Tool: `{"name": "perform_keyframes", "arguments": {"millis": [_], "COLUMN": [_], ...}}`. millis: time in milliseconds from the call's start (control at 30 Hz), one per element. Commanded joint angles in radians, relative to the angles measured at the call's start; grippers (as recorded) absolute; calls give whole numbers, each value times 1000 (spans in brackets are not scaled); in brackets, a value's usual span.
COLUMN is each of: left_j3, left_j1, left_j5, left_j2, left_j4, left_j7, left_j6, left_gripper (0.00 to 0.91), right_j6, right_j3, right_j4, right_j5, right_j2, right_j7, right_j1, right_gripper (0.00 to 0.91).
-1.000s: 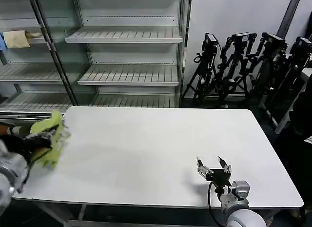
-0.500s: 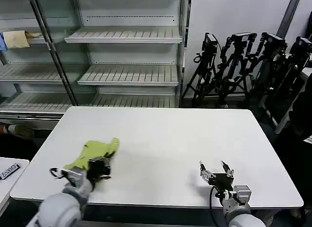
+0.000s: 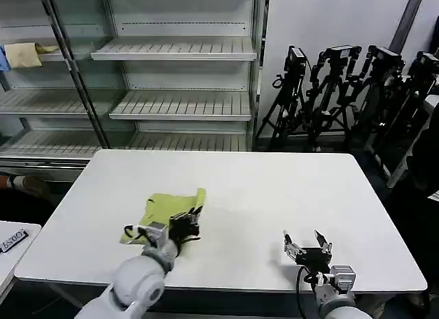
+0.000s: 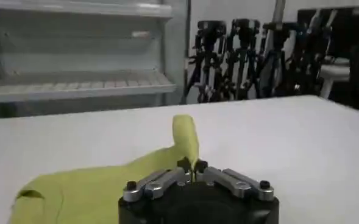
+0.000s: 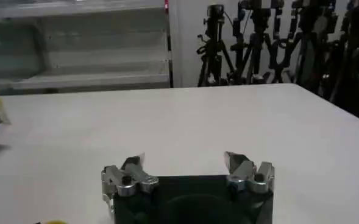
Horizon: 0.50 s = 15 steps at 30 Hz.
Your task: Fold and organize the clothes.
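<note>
My left gripper (image 3: 192,221) is clamped on the T-shirt (image 3: 168,208), bunched on the table's (image 3: 274,188) near-left part.
My right gripper (image 3: 306,245) waits, fingers apart, near the front edge; shelves (image 3: 178,79) and tripods (image 3: 343,92) stand behind.

The robot's left gripper (image 3: 184,226) is black with silver metal fingers (image 4: 161,180) fastened by dark screws, mounted on a rounded grey forearm. The right gripper (image 3: 306,245) matches it: a black body, pale metal fingers (image 5: 240,164), a silver wrist block and a thin black cable looping beside it.
</note>
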Motion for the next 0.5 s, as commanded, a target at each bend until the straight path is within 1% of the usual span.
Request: {"name": "perform_keyframes", "arguments": {"millis": [33,67,100,167,300,500], "left_j3": [165,168,171,169,151,75], "left_j1": [-233,-242,-248,-256,-252,-205], "left_j5": [-68,-67,-67,-64,-85,-226], "left_j2": [-203,-218,-227,-241,-253,-233], "left_j4": [197,225,240,269,261,174], "left_j7": [-59,-57,-54,-46,-37,-32], "left_j6": [-39,-46,-55,-80,-117,-174], "left_gripper": [91,534,907,907,907,907], "right_j6": [-3,-3,-3,-3,-3,2], "right_j3": [4,6,7,10,13,8], "right_j4": [12,14,14,16,26,26], "right_j5": [-6,-5,-4,-4,-7,-27], "right_j2": [-1,-3,-5,-8,-18,-23], "right_j7": [2,2,2,2,1,-4], "right_j1": [-10,-11,-11,-10,-10,-7], "right_gripper": [907,907,907,907,907,907]}}
